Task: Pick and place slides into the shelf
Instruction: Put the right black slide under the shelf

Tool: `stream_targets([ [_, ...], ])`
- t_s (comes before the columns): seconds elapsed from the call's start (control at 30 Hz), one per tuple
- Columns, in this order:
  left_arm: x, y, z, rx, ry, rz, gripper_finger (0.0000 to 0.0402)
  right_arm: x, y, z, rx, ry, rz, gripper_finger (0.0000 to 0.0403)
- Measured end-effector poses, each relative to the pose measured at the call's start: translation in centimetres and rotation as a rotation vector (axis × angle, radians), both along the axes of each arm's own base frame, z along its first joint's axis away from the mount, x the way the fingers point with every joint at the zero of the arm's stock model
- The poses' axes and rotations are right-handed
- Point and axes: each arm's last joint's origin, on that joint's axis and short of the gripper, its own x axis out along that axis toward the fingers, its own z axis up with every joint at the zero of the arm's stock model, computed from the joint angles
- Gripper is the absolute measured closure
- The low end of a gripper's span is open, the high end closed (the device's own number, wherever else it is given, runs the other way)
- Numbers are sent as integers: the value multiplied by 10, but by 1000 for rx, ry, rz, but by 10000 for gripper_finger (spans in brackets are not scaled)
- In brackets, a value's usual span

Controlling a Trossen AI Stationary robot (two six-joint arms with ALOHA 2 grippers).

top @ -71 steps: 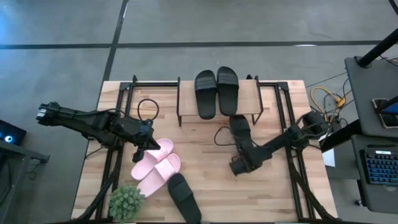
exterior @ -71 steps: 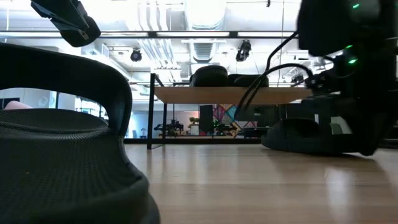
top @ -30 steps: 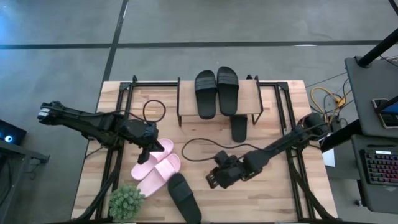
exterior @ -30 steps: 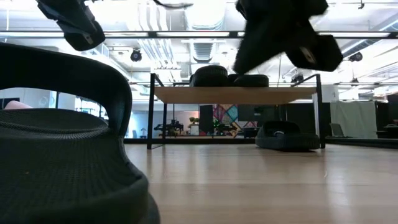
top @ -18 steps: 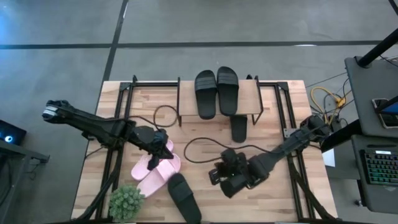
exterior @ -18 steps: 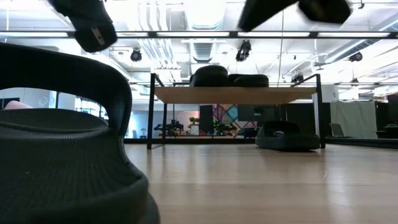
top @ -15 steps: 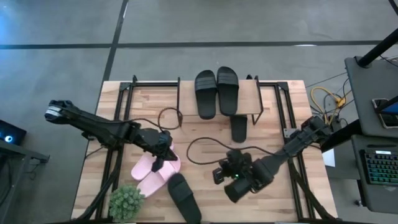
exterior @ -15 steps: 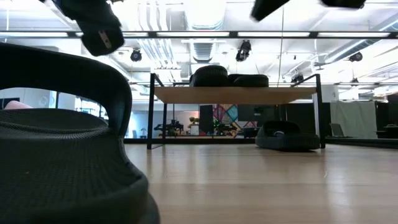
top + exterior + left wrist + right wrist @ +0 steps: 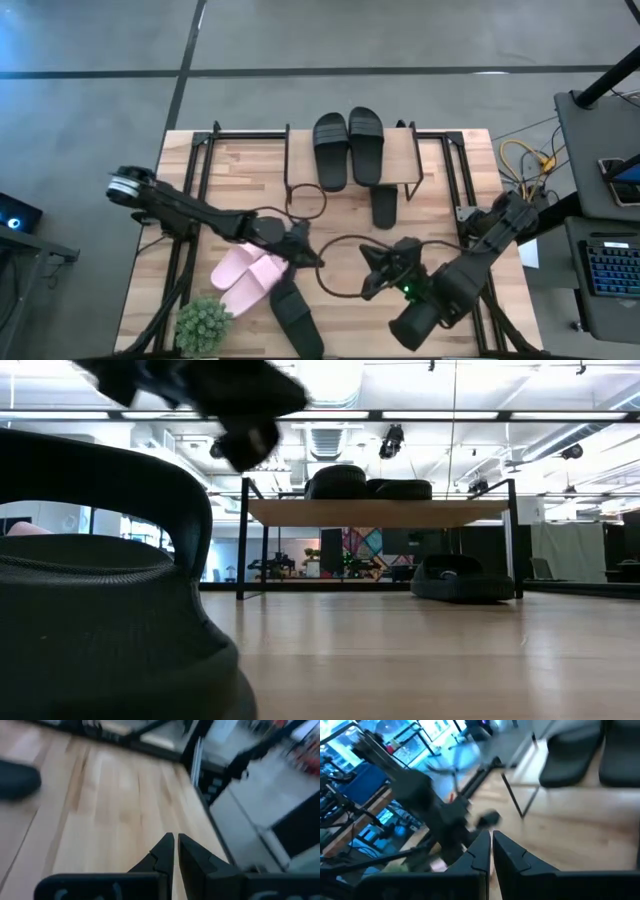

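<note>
Two plain black slides (image 9: pixel 348 146) with wide straps lie side by side on the light wooden top board of the shelf (image 9: pixel 408 170), a third black one (image 9: pixel 384 206) sits on the worktop (image 9: pixel 330 238) just under the shelf's front edge, a fourth (image 9: pixel 293 315) lies near the worktop's front edge, and the two pale pink slides (image 9: pixel 247 277) lie together beside it. The left gripper (image 9: pixel 303 251) hovers just right of the pink pair, fingers (image 9: pixel 165 851) pressed together and empty. The right gripper (image 9: pixel 372 268) hangs over bare worktop farther right, its fingers (image 9: pixel 481 848) also closed on nothing; no writing is readable.
</note>
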Motion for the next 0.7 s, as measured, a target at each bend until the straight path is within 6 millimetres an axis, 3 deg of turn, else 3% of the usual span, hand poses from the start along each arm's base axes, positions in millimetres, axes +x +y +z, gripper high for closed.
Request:
stream_targets([
  [0.1,22,1,-13,-2,-43,43,391,-1,-3,20,-53,22,31,390],
  [0.37,80,10,-57,124,57,142,391,-10,-11,60,-167,61,85,390],
  [0.5,106,20,-65,212,152,302,391,-15,-15,67,-181,75,84,390],
  [0.7,147,43,-65,225,170,395,391,-17,-17,67,-192,97,88,390],
])
